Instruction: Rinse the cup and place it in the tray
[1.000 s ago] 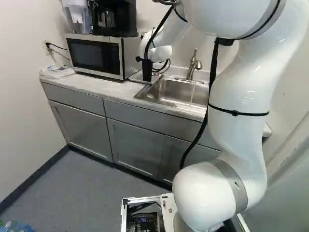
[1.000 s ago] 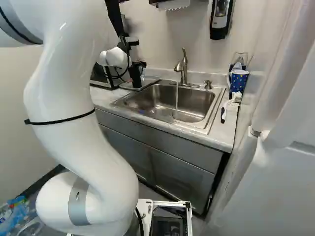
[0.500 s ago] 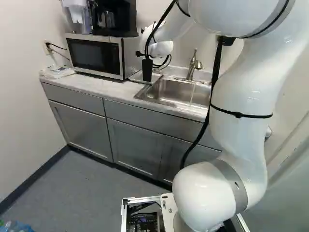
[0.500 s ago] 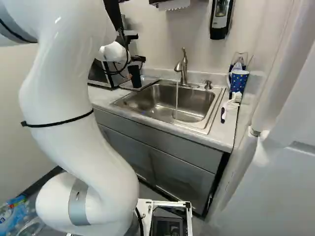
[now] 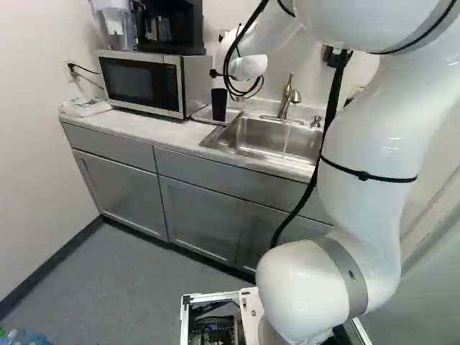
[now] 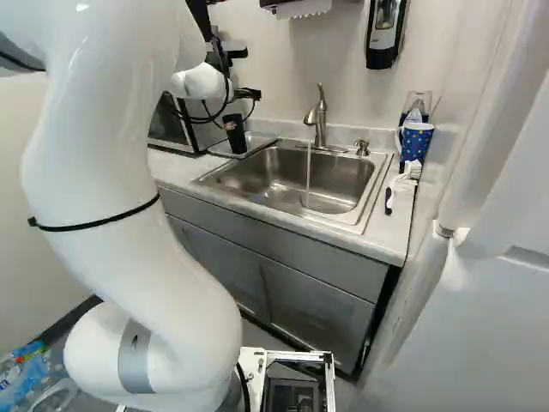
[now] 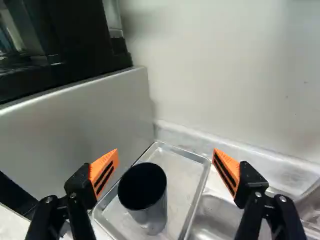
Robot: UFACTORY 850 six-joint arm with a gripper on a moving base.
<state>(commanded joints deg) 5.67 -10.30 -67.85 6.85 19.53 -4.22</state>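
Note:
Above the black cup (image 6: pixel 234 134), the gripper (image 6: pixel 249 93) shows small and dark in the right base view. In the wrist view the gripper (image 7: pixel 166 162) is open, its orange pads wide apart with nothing between them. Upright on the metal tray (image 7: pixel 187 172) stands the cup (image 7: pixel 150 212), its dark mouth facing up, lower than the fingertips and closer to one finger's side. No finger touches it. The left base view shows the cup (image 5: pixel 218 105) beside the sink.
Water runs from the faucet (image 6: pixel 321 120) into the sink (image 6: pixel 292 176), right beside the tray. The microwave (image 5: pixel 144 83) borders the tray's other side, with a coffee maker (image 5: pixel 169 29) on top. A blue mug (image 6: pixel 416 142) and a brush (image 6: pixel 401 184) lie beyond the sink.
The gripper has risen off the cup and drawn away from it, fingers open throughout. The cup has stayed in place on the tray. The base has not moved.

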